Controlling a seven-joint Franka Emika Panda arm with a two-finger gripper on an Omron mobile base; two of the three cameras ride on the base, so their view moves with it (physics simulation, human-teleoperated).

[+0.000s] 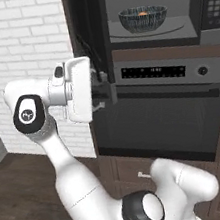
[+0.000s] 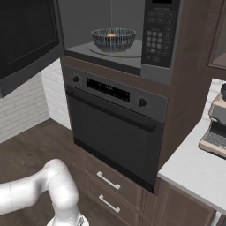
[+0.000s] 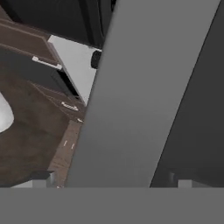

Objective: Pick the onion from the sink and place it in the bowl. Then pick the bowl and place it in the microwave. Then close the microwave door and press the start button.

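the bowl [image 1: 143, 18] with the onion [image 1: 142, 12] is sitting inside the microwave [image 2: 106, 26]. the gripper [image 1: 100, 91], jaws apart, is pressing near the door [image 2: 26, 42] edge; it should be pushing flat and steadily, right toward the keypad.

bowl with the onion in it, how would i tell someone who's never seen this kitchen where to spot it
Find the dark wall column with the knobbed oven; right above it the microwave stands open. On its grey floor sits the bowl, wide, round, blue-grey with fine ribbed stripes, and the small orange onion peeks over its rim.
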